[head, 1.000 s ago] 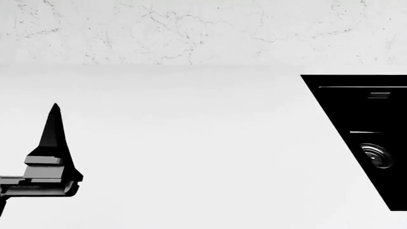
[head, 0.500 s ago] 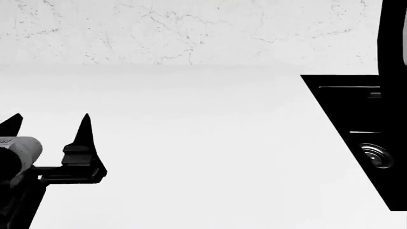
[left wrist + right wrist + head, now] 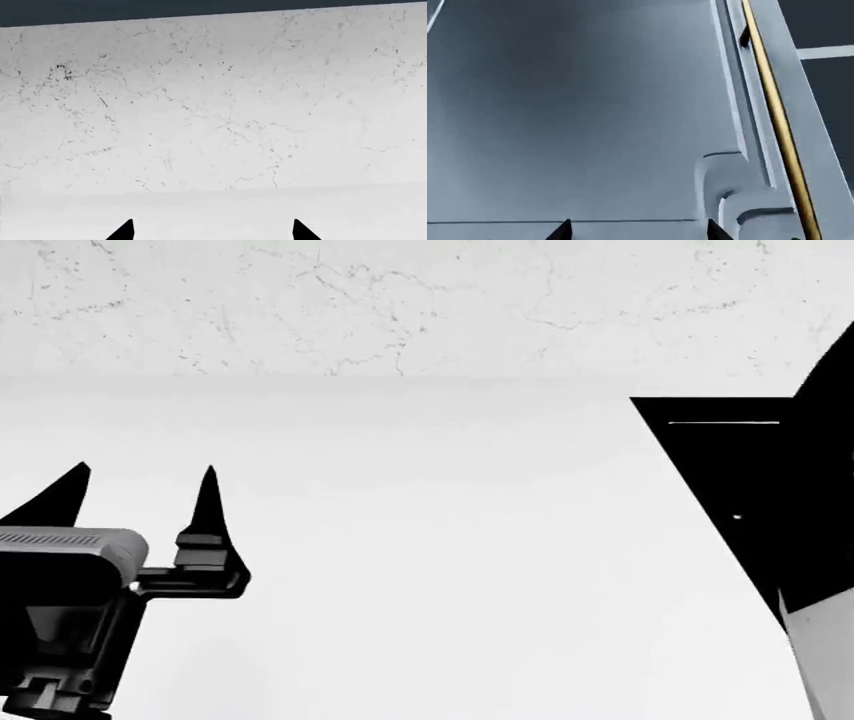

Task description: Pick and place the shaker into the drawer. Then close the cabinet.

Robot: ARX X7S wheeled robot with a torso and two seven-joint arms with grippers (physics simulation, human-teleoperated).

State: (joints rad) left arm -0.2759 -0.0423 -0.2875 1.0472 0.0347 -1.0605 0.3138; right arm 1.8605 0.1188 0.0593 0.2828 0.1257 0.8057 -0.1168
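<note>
The red shaker is not in any view. My left gripper (image 3: 144,478) is open and empty, low at the left over the white counter (image 3: 441,570). Its two black fingertips (image 3: 124,231) stand wide apart in the left wrist view, pointing at the marble wall. My right gripper (image 3: 639,229) is open and empty. It faces a pale blue-grey panel (image 3: 580,110) with a brass bar handle (image 3: 770,110); I cannot tell whether this is the drawer. The right arm (image 3: 825,470) shows as a dark shape at the head view's right edge.
A marble backsplash (image 3: 400,300) runs behind the counter. A black sink sits at the right, partly covered by my right arm. A dark band (image 3: 133,9) runs above the marble in the left wrist view.
My left gripper has moved right and up into view, with both fingers now showing apart. My right arm has come in at the right edge and covers most of the black sink.
</note>
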